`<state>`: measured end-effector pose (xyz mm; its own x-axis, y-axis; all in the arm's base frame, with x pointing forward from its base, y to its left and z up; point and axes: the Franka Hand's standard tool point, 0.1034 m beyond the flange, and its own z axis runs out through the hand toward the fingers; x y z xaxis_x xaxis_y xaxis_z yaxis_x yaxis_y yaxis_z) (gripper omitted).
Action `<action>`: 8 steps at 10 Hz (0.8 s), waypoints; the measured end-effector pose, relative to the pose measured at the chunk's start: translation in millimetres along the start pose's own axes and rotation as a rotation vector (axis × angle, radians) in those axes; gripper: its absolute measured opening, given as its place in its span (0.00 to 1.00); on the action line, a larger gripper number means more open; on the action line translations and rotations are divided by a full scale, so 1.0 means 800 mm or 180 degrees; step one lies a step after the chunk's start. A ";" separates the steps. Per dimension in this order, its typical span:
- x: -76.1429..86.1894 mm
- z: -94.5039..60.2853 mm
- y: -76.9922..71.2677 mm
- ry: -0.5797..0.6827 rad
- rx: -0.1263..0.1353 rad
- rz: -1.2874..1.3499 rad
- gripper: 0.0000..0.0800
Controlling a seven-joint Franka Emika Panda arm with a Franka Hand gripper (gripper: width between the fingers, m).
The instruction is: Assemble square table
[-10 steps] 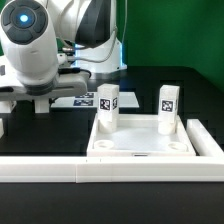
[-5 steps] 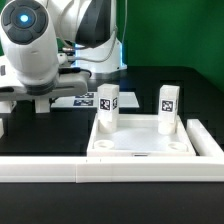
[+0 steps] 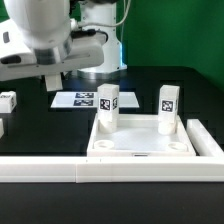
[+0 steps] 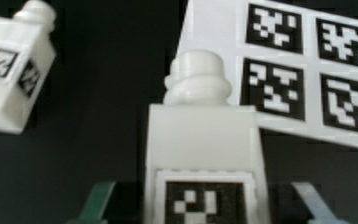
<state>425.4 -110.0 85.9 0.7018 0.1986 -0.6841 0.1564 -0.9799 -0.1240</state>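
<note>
The square table top [image 3: 142, 148] lies upside down with two white tagged legs [image 3: 108, 106] [image 3: 168, 109] standing in its far corners. In the wrist view a third leg [image 4: 202, 140] lies lengthwise between my gripper's [image 4: 202, 207] fingers [image 4: 105, 205], screw end pointing away, and the jaws are shut on its tagged end. In the exterior view my gripper [image 3: 50, 82] hangs over the table, left of the marker board, and the held leg's end shows below the gripper. Another loose leg [image 4: 16, 65] [image 3: 7, 101] lies beside it.
The marker board [image 3: 85, 100] [image 4: 300, 60] lies flat just beyond the held leg. A long white border rail [image 3: 110, 172] runs along the front. A further white part [image 3: 1, 127] shows at the exterior view's left edge.
The arm has risen and shifted toward the exterior view's right. The loose leg at the left edge, partly hidden behind the hand before, now shows more fully.
</note>
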 end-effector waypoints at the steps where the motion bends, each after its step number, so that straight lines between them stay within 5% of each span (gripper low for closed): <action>1: 0.000 0.005 0.000 -0.0008 0.0002 0.0001 0.36; 4: 0.013 -0.004 0.006 0.0526 -0.0075 -0.0022 0.36; 8: 0.035 -0.049 -0.003 0.1128 0.0056 0.0017 0.36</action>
<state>471.6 -101.4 95.4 0.9006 0.1850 -0.3934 0.1422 -0.9805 -0.1356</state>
